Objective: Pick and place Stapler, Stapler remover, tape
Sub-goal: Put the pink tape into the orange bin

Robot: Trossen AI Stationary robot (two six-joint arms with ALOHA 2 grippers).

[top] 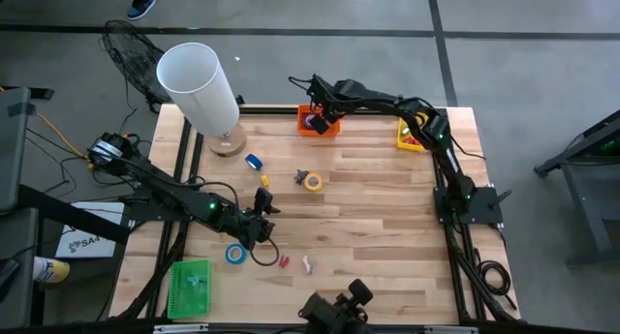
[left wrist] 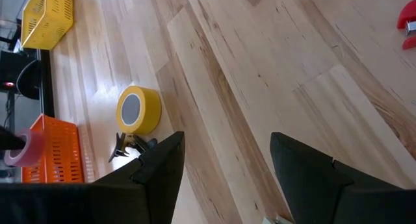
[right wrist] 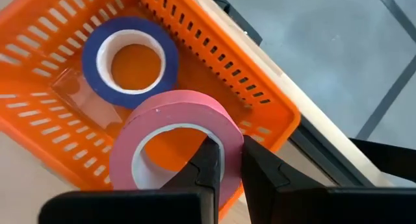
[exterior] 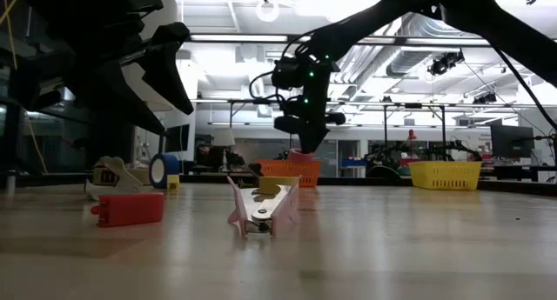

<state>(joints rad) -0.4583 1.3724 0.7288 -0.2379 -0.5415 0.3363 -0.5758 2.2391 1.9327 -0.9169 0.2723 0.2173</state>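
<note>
One smooth pink tape ring (right wrist: 172,143) over slatted orange basket (right wrist: 273,113)

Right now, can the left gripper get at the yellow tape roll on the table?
Probably yes: the left gripper is open and empty, with bare table between it and the yellow tape roll.

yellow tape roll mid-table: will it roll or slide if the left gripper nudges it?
The yellow tape roll seems to lie flat on the table, open centre up, so a nudge would likely slide it, not roll it. It looks like a stiff ring, probably light, so it may skate on the smooth wood. The left gripper, open, is well short of it.
</note>
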